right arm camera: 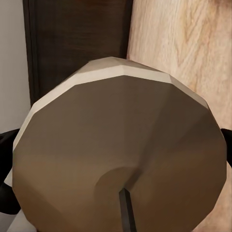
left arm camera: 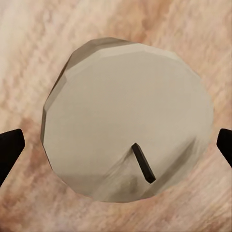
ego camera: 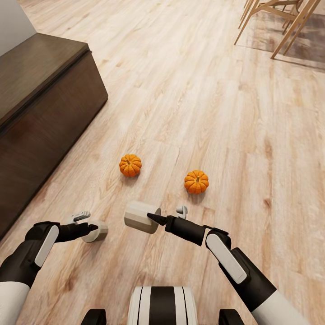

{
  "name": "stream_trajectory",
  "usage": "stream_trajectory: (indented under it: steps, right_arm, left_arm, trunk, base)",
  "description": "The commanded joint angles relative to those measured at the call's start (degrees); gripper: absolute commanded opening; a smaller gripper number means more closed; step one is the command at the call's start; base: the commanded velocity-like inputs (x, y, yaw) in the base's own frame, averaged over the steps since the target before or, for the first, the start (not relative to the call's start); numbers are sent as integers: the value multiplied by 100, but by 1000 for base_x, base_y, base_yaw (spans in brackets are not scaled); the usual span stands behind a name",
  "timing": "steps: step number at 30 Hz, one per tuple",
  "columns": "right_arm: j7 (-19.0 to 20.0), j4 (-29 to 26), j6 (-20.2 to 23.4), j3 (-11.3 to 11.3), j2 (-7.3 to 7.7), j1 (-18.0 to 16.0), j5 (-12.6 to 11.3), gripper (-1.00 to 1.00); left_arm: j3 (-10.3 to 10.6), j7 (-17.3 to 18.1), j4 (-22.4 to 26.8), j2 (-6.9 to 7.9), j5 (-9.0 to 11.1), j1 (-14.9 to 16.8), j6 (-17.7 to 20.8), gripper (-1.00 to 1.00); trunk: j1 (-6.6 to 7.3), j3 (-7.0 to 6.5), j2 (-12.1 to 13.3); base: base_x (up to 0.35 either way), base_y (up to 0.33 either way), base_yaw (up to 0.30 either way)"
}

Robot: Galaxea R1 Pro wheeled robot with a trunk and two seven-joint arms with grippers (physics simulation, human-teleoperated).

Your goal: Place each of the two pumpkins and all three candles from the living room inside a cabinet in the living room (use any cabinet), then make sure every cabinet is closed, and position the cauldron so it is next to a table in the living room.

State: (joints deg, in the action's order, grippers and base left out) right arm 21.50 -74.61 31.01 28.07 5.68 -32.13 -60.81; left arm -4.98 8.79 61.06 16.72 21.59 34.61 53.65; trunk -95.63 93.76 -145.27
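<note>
Right at the bottom of the head view sits the robot's own striped trunk (ego camera: 162,304), and both arms reach out from it over the wood floor (ego camera: 203,104). At the lower left, the left arm bends in and its left gripper (ego camera: 88,222) sits around a short grey candle (ego camera: 96,231). In the left wrist view that candle (left arm camera: 128,118) looks like a round disc with its dark wick (left arm camera: 143,163) facing the camera, so it stands upright on the floor. One black finger (left arm camera: 9,150) shows on each side of it, apart from it and not squeezing. At the lower middle, the right arm stretches forward and the right gripper (ego camera: 169,214) has its fingers spread wide beside a second candle (ego camera: 141,217). I cannot tell if they touch it. This candle is tipped over, its long way lying almost flat, with the wick end toward the gripper. In the right wrist view its round end (right arm camera: 121,150) fills most of the picture. Two orange pumpkins (ego camera: 130,165) (ego camera: 196,182) sit upright in the middle of the frame, well apart from each other. Along the upper left runs the dark brown cabinet (ego camera: 40,117), shut. Lots of bare floor lies open ahead and to the right, up to some wooden chair legs (ego camera: 280,22) at the upper right.
</note>
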Motion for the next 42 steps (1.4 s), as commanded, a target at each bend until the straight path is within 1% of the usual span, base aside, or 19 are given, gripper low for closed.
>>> stream_trajectory:
  steps: [1,6,19,42]
  right_arm:
    - [-5,-1,19,5,4,-3,-36,-100]
    - [-5,-1,19,5,4,-3,-36,-100]
    - [-10,-1,19,5,4,-3,-35,-100]
    - [-28,6,19,14,-8,-3,-27,-100]
  left_arm:
    - [-13,57,2,-2,-49,2,23,100]
    - [-12,57,2,-2,-49,2,23,100]
    - [-10,63,2,-5,-36,2,24,100]
    - [-3,70,16,-3,-41,2,23,100]
  trunk:
    - [1,3,-1]
    - [-12,114,-8]
    - [-12,114,-8]
    - [-12,114,-8]
  base:
    - [0,0,0]
    - [0,0,0]
    - [1,0,0]
    - [38,0,0]
